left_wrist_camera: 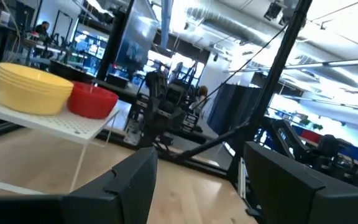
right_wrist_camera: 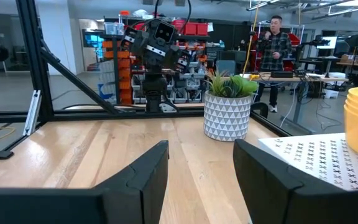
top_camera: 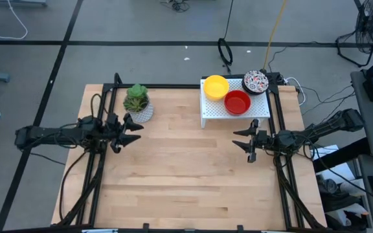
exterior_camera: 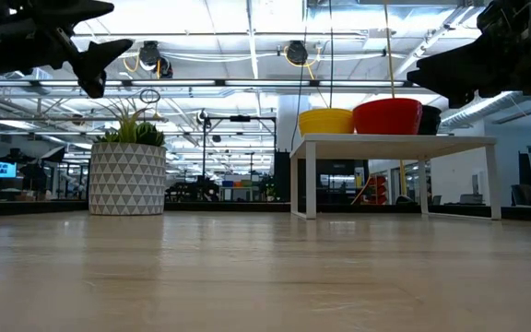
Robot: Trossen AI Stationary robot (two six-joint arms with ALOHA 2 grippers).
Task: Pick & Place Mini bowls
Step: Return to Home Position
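Observation:
Three stacks of mini bowls stand on a small white shelf [top_camera: 220, 115] at the table's far right: yellow [top_camera: 216, 86], red [top_camera: 237, 102] and white speckled [top_camera: 256, 81]. The yellow [exterior_camera: 326, 121] and red [exterior_camera: 387, 116] stacks also show in the low view. My left gripper [top_camera: 133, 130] hovers open and empty at the table's left, near the plant. My right gripper [top_camera: 246, 137] hovers open and empty at the right, just nearer than the shelf. Both point toward the table's middle.
A green plant in a patterned whitish pot [top_camera: 138, 103] stands at the table's far left, close to my left gripper. A black frame runs along the table's sides. A person [right_wrist_camera: 276, 43] stands in the room beyond the table. Bare wood [top_camera: 186, 175] fills the middle and near side.

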